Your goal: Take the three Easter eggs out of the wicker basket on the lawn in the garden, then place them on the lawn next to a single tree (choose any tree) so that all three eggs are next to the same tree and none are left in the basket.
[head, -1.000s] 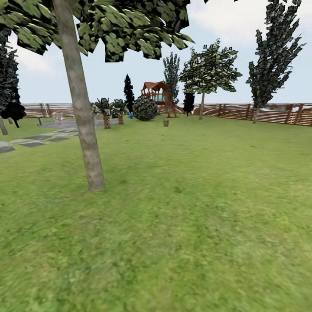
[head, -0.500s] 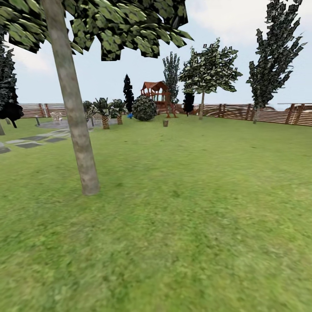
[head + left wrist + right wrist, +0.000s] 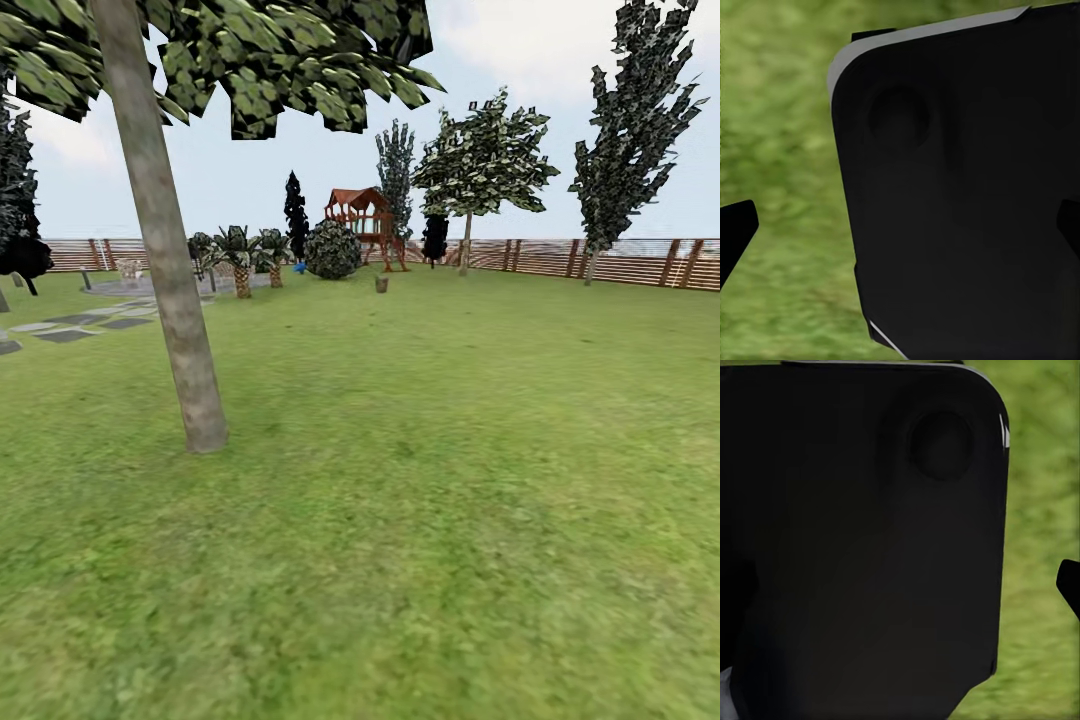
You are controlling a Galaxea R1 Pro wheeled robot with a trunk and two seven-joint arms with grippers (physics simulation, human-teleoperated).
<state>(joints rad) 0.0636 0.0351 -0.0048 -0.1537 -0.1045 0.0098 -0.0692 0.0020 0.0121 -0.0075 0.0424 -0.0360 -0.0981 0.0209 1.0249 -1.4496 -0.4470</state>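
Note:
Far off across the lawn (image 3: 420, 480), a small brown-grey wicker basket (image 3: 382, 284) stands on the grass in front of the round dark bush. It is too small to tell whether any eggs lie in it. A tall tree (image 3: 165, 270) with a thick pale trunk and blocky green canopy rises close by at the left. In the left wrist view my left gripper (image 3: 900, 225) is open, its dark fingertips (image 3: 736, 225) set wide apart over grass and a black body panel. My right gripper (image 3: 900, 585) looks open too, one fingertip (image 3: 1069, 583) showing at the picture's edge.
A second pale-trunked tree (image 3: 466, 240) stands far back near the brown slatted fence (image 3: 620, 262). The wooden playhouse (image 3: 362, 215), round bush (image 3: 334, 250) and small palms (image 3: 240, 262) line the far end. Stone paving (image 3: 70, 328) lies at the left.
The whole picture has shifted: the near trunk now sits further left and a little lower, so the camera has moved. Nothing on the lawn has moved itself.

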